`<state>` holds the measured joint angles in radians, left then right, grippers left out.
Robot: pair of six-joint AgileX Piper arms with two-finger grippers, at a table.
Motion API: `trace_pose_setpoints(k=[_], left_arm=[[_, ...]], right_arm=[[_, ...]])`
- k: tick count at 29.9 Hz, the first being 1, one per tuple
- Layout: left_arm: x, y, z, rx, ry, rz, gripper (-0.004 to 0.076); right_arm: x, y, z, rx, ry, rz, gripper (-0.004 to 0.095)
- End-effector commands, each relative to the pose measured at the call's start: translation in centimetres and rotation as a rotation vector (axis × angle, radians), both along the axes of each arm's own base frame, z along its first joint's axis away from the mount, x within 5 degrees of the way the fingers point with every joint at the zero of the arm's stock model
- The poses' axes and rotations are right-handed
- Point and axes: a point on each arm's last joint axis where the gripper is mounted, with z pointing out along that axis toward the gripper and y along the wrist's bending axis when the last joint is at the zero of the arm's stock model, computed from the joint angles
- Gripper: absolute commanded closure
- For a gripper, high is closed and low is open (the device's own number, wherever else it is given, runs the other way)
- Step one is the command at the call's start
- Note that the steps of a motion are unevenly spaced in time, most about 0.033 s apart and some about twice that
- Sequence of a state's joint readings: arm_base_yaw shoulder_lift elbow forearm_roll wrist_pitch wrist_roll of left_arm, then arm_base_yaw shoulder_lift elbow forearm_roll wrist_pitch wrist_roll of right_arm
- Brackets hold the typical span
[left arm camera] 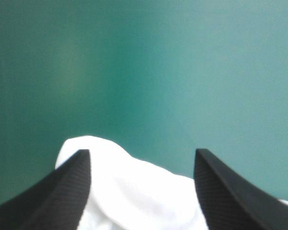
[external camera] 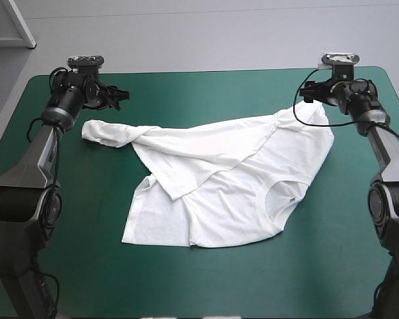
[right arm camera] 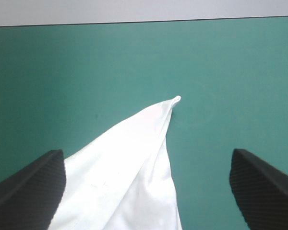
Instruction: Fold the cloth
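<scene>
Your T-shirt (external camera: pixel 226 193) lies across the middle of the frame in the high view, loosely spread on the teal-green cover (external camera: pixel 186 292). One long flap is thrown diagonally over the body, and a rolled end trails toward the upper left. The neck opening shows right of centre, lower down.

Your left gripper (external camera: pixel 113 95) sits at the upper left, fingers spread. In its own wrist view that rolled end lies between them but is not pinched. Your right gripper (external camera: pixel 310 93) sits at the upper right, also spread wide, with a pointed corner of the shirt reaching ahead between its fingers and nothing clamped.

By my reading, you are early in the job. The cloth is laid out (roughly, with wrinkles and that stray flap), but no clean fold is made. Flattening, squaring the edges and every proper fold are left to do.
</scene>
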<state>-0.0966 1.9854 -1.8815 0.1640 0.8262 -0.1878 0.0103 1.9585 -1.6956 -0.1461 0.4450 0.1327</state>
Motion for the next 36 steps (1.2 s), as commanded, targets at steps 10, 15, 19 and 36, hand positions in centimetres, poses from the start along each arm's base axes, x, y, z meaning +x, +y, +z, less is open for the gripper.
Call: trace_pose_setpoints(k=[10, 15, 19, 36], left_arm=[[-8.4, -1.1, 10.6, -0.061, 0.094, -0.223, 0.0186], [-11.8, -4.0, 11.3, -0.121, 0.129, -0.362, 0.0186], [-15.4, -8.1, 10.1, -0.107, 0.196, -0.501, 0.0186], [-26.1, -19.2, -2.2, 0.029, 0.43, -0.76, 0.0186]], right_arm=[[-10.8, -0.5, 12.7, 0.007, 0.061, -0.07, 0.0083], [-13.4, -0.3, 12.8, 0.045, 0.183, -0.069, 0.0126], [-15.0, 0.1, 12.7, 0.094, 0.195, -0.051, 0.0164], [-17.0, 0.0, 12.9, 0.06, 0.231, -0.036, 0.0171]])
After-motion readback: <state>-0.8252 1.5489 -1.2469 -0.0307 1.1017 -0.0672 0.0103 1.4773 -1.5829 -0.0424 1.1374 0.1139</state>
